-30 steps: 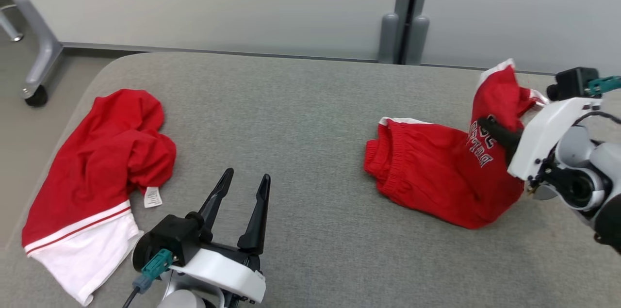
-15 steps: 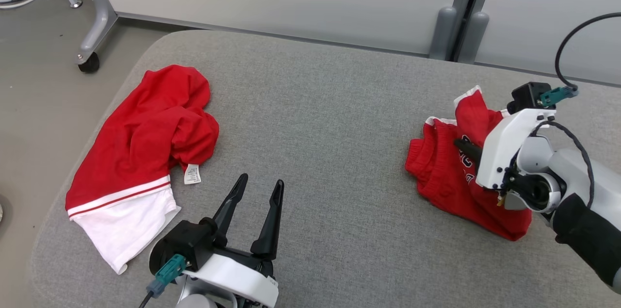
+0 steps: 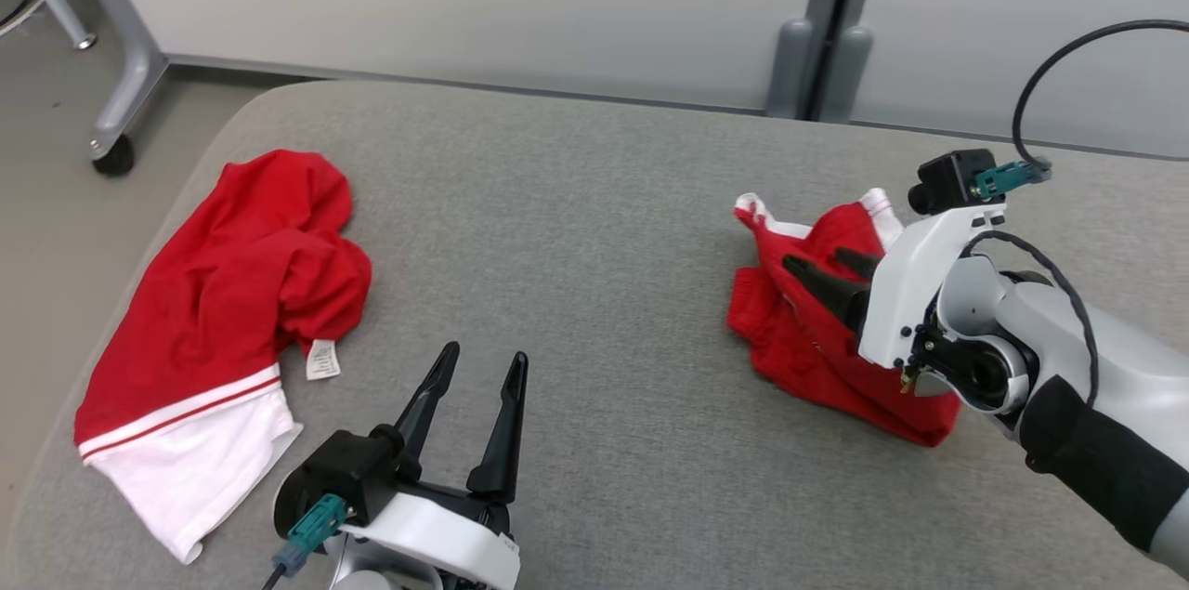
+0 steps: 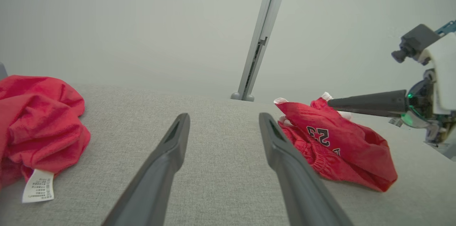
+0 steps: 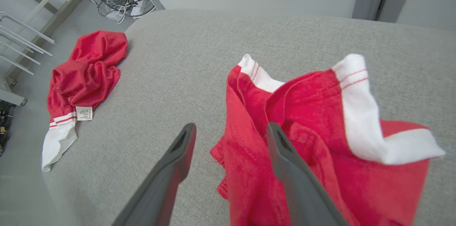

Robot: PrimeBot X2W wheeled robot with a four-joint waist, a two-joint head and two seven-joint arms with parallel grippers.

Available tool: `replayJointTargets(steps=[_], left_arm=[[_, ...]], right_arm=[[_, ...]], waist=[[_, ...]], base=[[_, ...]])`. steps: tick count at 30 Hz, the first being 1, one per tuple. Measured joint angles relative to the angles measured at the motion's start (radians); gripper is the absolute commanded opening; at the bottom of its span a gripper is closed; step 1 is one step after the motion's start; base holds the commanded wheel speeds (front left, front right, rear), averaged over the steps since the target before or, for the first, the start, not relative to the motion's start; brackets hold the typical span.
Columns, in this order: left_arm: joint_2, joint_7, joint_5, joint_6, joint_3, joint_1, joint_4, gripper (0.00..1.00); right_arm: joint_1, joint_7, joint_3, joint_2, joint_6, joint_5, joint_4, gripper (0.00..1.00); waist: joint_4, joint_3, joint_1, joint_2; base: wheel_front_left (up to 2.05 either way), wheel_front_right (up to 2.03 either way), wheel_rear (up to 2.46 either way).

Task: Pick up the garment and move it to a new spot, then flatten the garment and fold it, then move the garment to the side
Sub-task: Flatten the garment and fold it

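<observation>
The garment (image 3: 808, 339) is a pair of red shorts with white trim and a dark number print, lying in a crumpled heap on the right of the grey padded table (image 3: 594, 200). My right gripper (image 3: 814, 257) is open just above the heap's top fold, and holds none of the cloth. In the right wrist view its fingers (image 5: 231, 126) are spread, and one lies over the red cloth (image 5: 313, 112). My left gripper (image 3: 485, 353) stands open and empty near the table's front. The left wrist view shows the garment (image 4: 342, 147) to the right of the spread left gripper (image 4: 223, 117).
A second red garment with a white hem and a tag (image 3: 223, 293) lies bunched at the table's left, near its rounded edge. A grey frame leg on a caster (image 3: 116, 153) stands on the floor beyond. A wall with a vertical post (image 3: 817, 42) runs behind the table.
My right gripper has opened and let go of the garment, which has sunk from a raised drape into a low heap. The head camera has shifted. The left gripper has stayed open.
</observation>
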Motion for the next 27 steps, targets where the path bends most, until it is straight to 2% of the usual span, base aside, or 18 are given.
replayJointTargets(steps=[6, 12, 18, 23, 24, 26, 27], left_arm=[[-0.003, 0.000, 0.016, -0.012, 0.026, 0.015, 0.002, 1.00], [-0.007, 0.000, 0.025, -0.021, 0.028, 0.023, 0.001, 1.00], [-0.009, 0.000, 0.030, -0.028, 0.032, 0.029, 0.003, 1.00], [-0.010, 0.000, 0.031, -0.029, 0.039, 0.028, 0.004, 1.00], [-0.010, 0.000, 0.031, -0.029, 0.040, 0.027, 0.003, 1.00], [-0.011, 0.000, 0.031, -0.030, 0.037, 0.021, 0.002, 1.00], [-0.012, 0.000, 0.031, -0.030, 0.036, 0.018, 0.003, 1.00]], right_arm=[[-0.001, -0.120, -0.022, -0.076, 0.000, -0.002, -0.134, 1.00], [0.015, -0.307, -0.052, -0.186, 0.000, -0.038, -0.151, 1.00], [0.110, -0.376, -0.060, -0.225, 0.000, -0.022, -0.136, 1.00], [0.140, -0.377, -0.062, -0.218, 0.000, 0.016, -0.093, 1.00], [0.144, -0.372, -0.061, -0.211, 0.000, 0.023, -0.084, 0.95], [0.146, -0.347, -0.056, -0.198, 0.000, 0.039, -0.061, 0.00], [0.146, -0.336, -0.051, -0.193, 0.000, 0.040, -0.050, 0.00]], waist=[[-0.061, -0.028, 0.0000, 0.0000], [-0.101, -0.040, 0.0000, 0.0000], [-0.101, -0.038, 0.0000, 0.0000], [-0.095, -0.019, 0.0000, 0.0000], [-0.093, -0.014, 0.0000, 0.0000], [-0.085, -0.004, 0.0000, 0.0000], [-0.080, 0.001, 0.0000, 0.0000]], base=[[0.00, 0.00, 0.00], [0.00, 0.00, 0.00], [0.00, 0.00, 0.00], [0.00, 0.00, 0.00], [0.00, 0.00, 0.00], [0.00, 0.00, 0.00], [0.00, 0.00, 0.00]])
